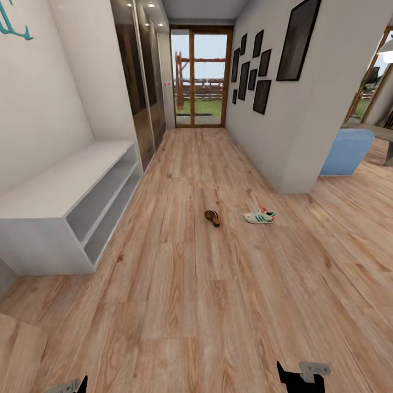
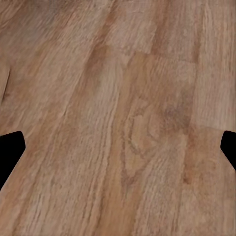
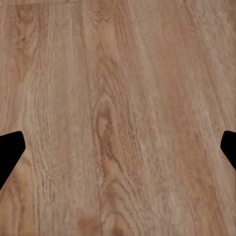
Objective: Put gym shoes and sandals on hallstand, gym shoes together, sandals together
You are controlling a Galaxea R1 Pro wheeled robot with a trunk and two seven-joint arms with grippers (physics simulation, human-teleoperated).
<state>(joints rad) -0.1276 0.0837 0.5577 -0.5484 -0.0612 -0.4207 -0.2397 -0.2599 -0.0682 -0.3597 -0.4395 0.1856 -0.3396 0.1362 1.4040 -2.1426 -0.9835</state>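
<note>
A dark brown sandal [image 1: 212,218] lies on the wood-plank corridor floor [image 1: 218,305] in the middle of the head view. Just to its right rests a cream-white gym shoe [image 1: 260,216] with green stripes. The pale-grey hallstand [image 1: 65,185] stands along the left wall, its bench top and both open shelves bare. My left gripper [image 1: 73,386] and right gripper [image 1: 300,375] peek in at the bottom edge, far short of the shoes. In the wrist views the left gripper [image 2: 118,152] and right gripper [image 3: 118,152] are open over bare planks, with nothing between the fingers.
The corridor runs ahead to a glass door [image 1: 199,76]. Dark mirrored wardrobe doors [image 1: 139,82] follow the hallstand on the left. A white wall with black frames [image 1: 284,82] ends in a corner at the right, with a blue seat [image 1: 346,150] beyond it.
</note>
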